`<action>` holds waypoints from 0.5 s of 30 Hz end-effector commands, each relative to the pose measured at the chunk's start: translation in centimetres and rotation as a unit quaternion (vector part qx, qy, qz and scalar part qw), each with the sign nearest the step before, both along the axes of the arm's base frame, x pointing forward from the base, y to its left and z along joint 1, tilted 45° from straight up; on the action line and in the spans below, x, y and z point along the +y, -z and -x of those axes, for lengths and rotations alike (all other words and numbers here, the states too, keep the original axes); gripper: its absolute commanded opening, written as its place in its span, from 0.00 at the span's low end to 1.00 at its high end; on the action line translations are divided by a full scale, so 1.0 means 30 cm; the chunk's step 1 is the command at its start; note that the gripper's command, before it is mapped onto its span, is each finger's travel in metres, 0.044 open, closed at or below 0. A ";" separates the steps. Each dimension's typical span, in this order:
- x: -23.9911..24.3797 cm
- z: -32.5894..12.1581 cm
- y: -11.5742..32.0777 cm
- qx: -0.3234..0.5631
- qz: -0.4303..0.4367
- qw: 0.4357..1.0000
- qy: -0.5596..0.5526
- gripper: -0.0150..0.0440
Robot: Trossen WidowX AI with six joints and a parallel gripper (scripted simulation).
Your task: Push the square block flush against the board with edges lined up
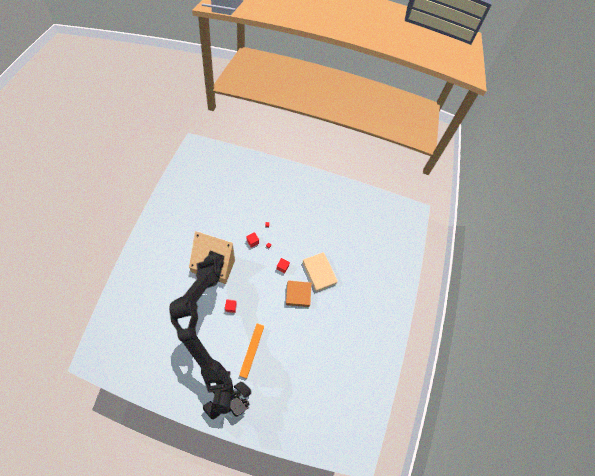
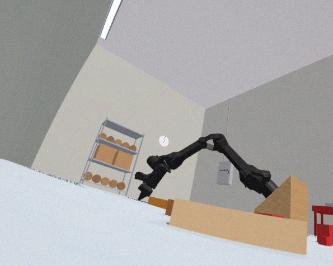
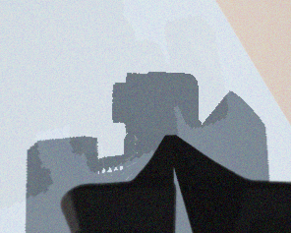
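The square block [image 1: 298, 293] [image 2: 169, 207] is orange-brown and lies flat. The tan rectangular board [image 1: 319, 271] [image 2: 238, 226] lies beside it, turned at an angle to it. In the top view the block's upper right corner is at or very near the board's long side; I cannot tell whether they touch. No whole side of the block lies along the board. My gripper [image 1: 244, 404] [image 2: 139, 198] [image 3: 170, 140] is shut and empty, low over the mat near its front edge, far from both. The wrist view shows neither part.
A long orange bar [image 1: 251, 350] [image 2: 158, 202] lies between my gripper and the block. Red cubes [image 1: 230, 305] [image 1: 282, 265] [image 1: 252, 239] and two tiny red ones [image 1: 267, 224] [image 1: 268, 245] lie around the wooden base [image 1: 202, 245] [image 2: 299, 197] of my arm.
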State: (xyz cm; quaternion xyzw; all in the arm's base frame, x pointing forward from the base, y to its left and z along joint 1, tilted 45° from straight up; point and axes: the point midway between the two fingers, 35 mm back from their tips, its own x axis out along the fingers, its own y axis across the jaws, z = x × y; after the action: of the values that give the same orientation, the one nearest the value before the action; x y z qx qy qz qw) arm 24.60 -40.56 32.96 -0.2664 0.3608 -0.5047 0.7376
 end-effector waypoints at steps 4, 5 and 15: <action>0.079 -0.110 0.076 0.067 -0.023 0.996 -0.060 0.25; 0.091 -0.126 0.088 0.076 -0.027 0.994 -0.068 0.25; 0.276 -0.339 0.239 0.160 -0.063 0.969 -0.180 0.25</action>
State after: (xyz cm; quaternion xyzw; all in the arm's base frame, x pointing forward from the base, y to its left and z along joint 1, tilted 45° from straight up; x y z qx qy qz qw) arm 32.91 -34.12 27.34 -0.3412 0.4395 -0.3338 0.7609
